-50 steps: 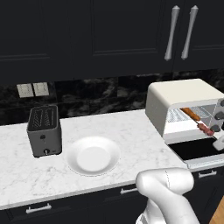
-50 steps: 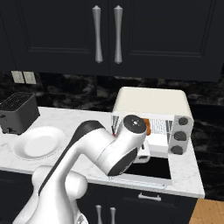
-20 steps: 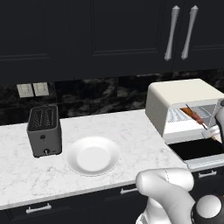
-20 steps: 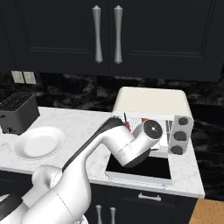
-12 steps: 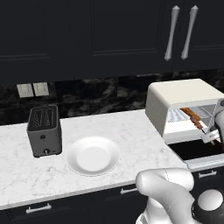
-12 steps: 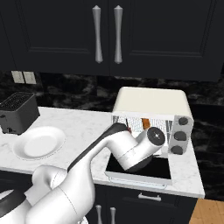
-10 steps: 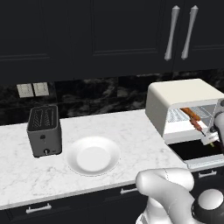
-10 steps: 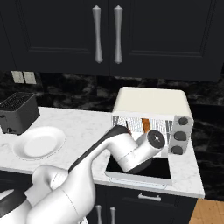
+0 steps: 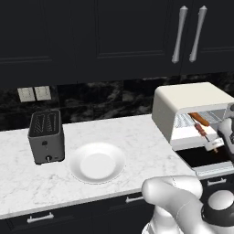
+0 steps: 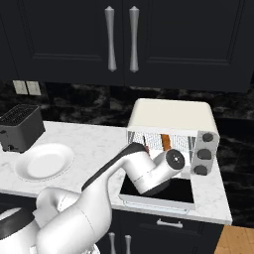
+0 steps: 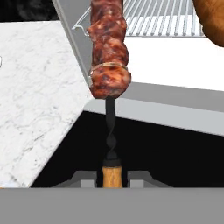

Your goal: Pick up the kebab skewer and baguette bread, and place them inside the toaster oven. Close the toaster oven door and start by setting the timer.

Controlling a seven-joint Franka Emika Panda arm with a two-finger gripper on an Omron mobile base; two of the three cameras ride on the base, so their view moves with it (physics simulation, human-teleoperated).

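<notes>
My gripper (image 11: 112, 176) is shut on the orange handle end of the kebab skewer (image 11: 108, 52), whose meat chunks point at the wire rack (image 11: 162, 17) of the toaster oven (image 9: 189, 106). The skewer (image 9: 204, 132) hangs at the oven's open mouth, above the toaster oven door (image 9: 205, 161), which lies folded down and flat. In the left base view my gripper (image 9: 217, 145) sits at the right edge. The baguette bread (image 9: 199, 119) lies on the rack inside and shows at the top right of the hand view (image 11: 212, 22). The oven's side knobs (image 10: 205, 155) face the right base camera.
A dark grey two-slot toaster (image 9: 45, 135) stands at the counter's left, with a bare white plate (image 9: 97, 162) beside it. Dark wall cabinets with silver handles (image 9: 188, 34) hang above the oven. My arm's wrist (image 10: 168, 166) hides part of the oven opening in the right base view.
My hand has moved slightly left in front of the oven opening with the skewer still in it. Baguette, plate and toaster have not moved.
</notes>
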